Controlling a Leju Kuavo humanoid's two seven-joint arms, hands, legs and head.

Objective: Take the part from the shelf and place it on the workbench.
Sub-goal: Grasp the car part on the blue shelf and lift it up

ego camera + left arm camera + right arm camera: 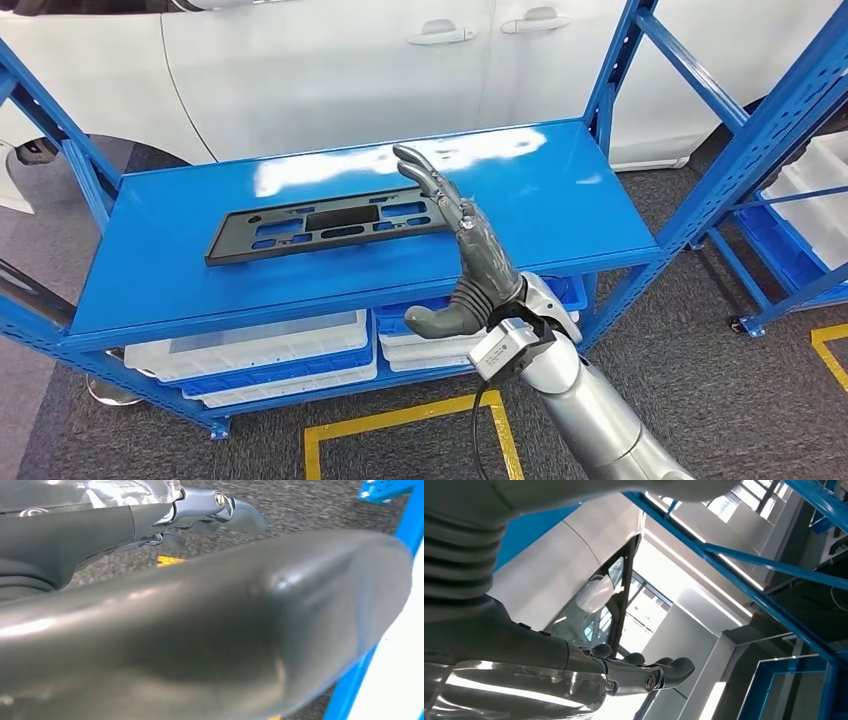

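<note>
The right hand [462, 262], fingers spread, hovers beside the part's [325, 226] right end.

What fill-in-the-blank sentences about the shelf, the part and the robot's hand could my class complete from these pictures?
1. The flat black part lies on the ____ level of the blue shelf.
2. The right hand reaches over the shelf with its fingers ____.
3. Below the top level sit white ____.
4. Behind the shelf stands a white ____.

Missing words: top; outstretched; bins; car
</note>
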